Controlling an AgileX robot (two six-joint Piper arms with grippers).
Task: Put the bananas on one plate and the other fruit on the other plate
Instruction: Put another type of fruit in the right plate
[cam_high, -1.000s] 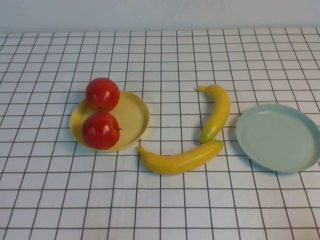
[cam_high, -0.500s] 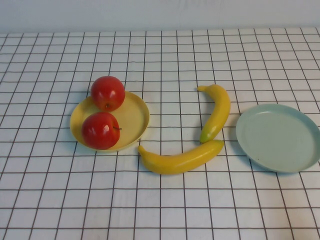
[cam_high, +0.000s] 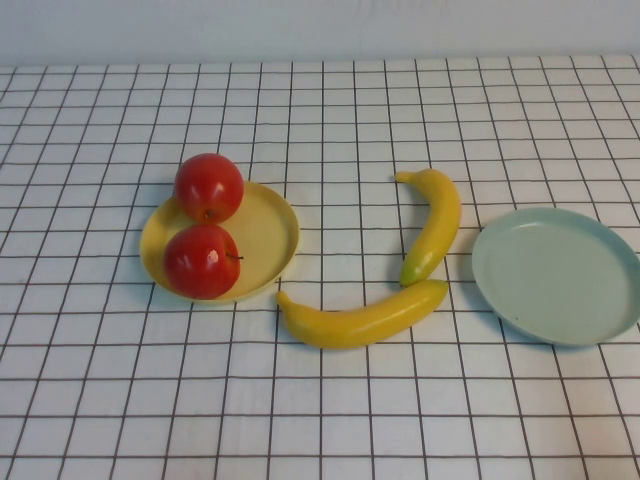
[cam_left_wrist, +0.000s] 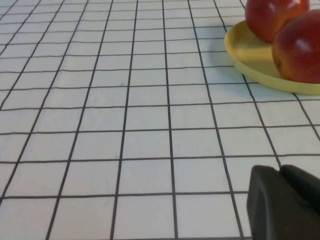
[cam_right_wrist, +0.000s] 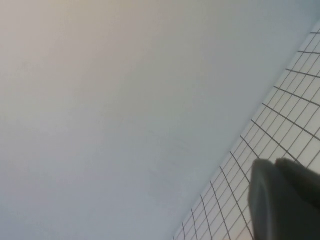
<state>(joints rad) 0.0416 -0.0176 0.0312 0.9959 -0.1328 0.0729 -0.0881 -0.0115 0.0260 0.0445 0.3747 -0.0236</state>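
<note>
Two red apples sit on the yellow plate (cam_high: 262, 232) at the left: the far apple (cam_high: 209, 187) rests on its back rim, the near apple (cam_high: 201, 260) inside it. Two yellow bananas lie on the cloth in the middle, one (cam_high: 432, 222) running front to back and one (cam_high: 362, 318) lying across in front of it. The mint plate (cam_high: 558, 274) stands bare at the right. Neither gripper shows in the high view. My left gripper (cam_left_wrist: 280, 169) is shut and empty, low over the cloth, short of the yellow plate (cam_left_wrist: 250, 55) and apples (cam_left_wrist: 299, 47). My right gripper (cam_right_wrist: 276, 162) is shut and empty, facing the wall.
A white cloth with a black grid (cam_high: 320, 420) covers the table. A pale wall (cam_high: 320, 25) runs along the far edge. The right wrist view shows mostly that wall (cam_right_wrist: 125, 100) and a strip of cloth.
The far apple rocked a little to the right on the plate's rim and then settled back slightly left. Bananas, plates and the near apple have not moved.
</note>
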